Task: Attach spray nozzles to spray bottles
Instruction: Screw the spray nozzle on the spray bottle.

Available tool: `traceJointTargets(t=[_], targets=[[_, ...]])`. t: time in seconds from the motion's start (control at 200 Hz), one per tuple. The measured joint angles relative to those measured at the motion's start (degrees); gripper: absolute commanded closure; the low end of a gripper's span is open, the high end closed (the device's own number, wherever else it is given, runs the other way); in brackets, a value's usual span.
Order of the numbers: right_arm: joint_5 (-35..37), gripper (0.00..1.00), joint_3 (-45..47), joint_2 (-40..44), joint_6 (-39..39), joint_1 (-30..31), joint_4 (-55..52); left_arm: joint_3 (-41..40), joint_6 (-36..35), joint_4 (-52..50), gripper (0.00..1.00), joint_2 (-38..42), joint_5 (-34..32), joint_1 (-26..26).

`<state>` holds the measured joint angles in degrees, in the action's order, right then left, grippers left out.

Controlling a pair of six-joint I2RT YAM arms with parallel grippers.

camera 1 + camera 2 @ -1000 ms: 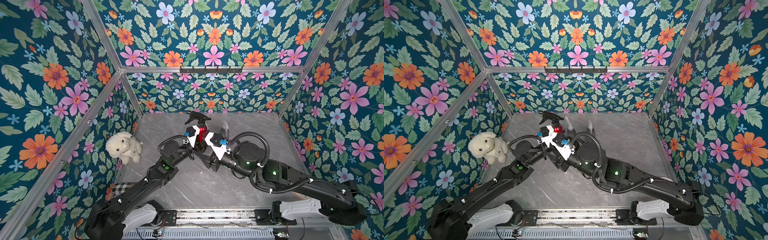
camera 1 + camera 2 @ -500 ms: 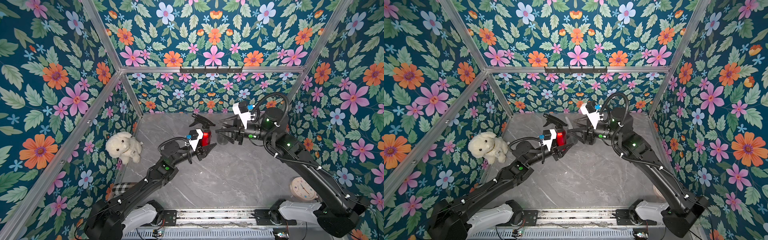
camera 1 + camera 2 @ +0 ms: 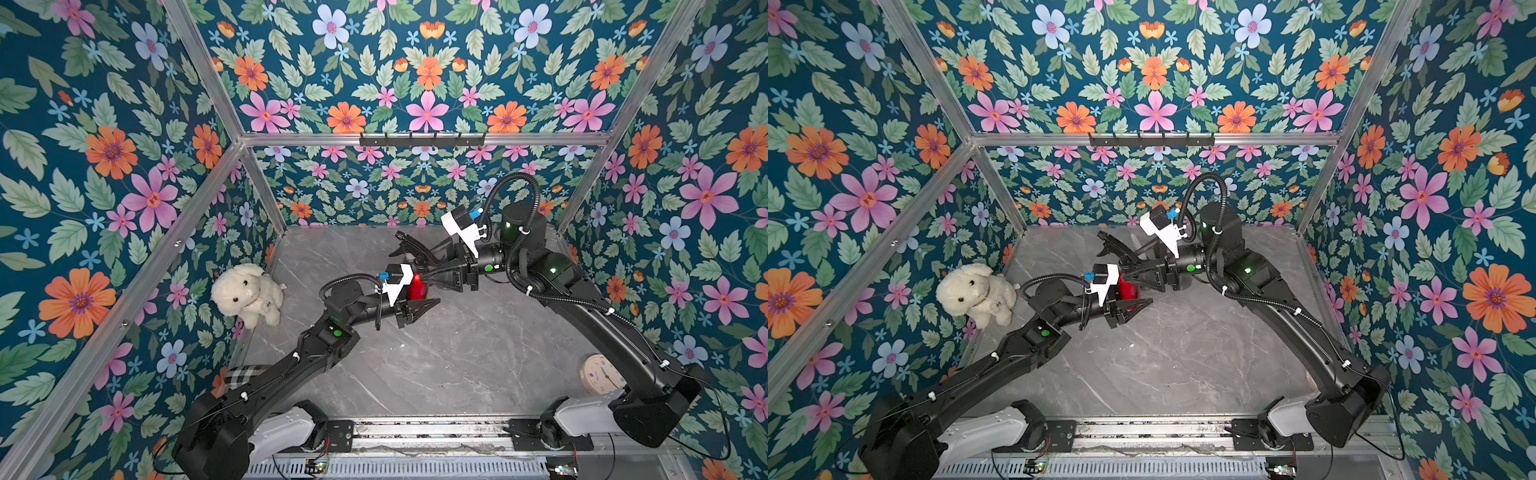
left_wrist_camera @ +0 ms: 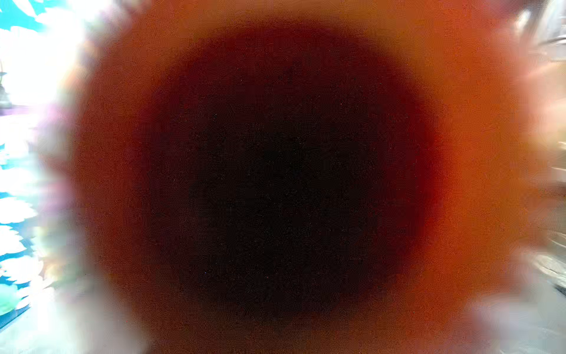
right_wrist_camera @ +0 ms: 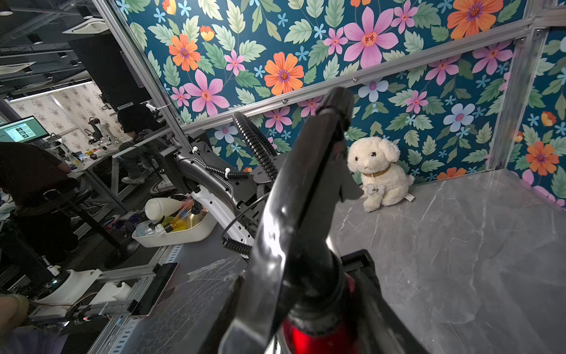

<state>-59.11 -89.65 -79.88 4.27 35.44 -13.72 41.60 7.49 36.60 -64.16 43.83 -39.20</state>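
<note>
Between floral walls [image 3: 415, 83], grey marbled tabletop [image 3: 457, 365].

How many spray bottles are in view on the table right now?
1. The red bottle is held by the left gripper, black nozzle on top, with the right gripper at its neck. Others may be hidden behind the arms.

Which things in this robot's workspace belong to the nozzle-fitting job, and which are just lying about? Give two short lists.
Belongs to the job:
- red bottle, gripped by the left gripper
- black spray nozzle sitting on its neck, the right gripper straddling it

Just lying about:
- white plush dog
- clock
- checked cloth
</note>
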Motion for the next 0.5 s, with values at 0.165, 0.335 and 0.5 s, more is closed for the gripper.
traceJointTargets(t=[0.165, 0.335, 0.5], targets=[[1.8, 0.62, -0.4, -0.6, -0.4, 0.2, 0.3, 0.3, 0.3, 0.0, 1.0, -0.6, 0.4, 0.2], [4.1, 0.72, -0.3, -0.6, -0.9, 0.7, 0.5, 0.4, 1.0, 0.2, 1.0, -0.7, 0.2, 0.2], [10.1, 0.73, 0.5, 0.7, -1.5, 3.5, 2.0, 0.4, 0.0, 0.4, 1.0, -0.1, -2.0, 0.2]])
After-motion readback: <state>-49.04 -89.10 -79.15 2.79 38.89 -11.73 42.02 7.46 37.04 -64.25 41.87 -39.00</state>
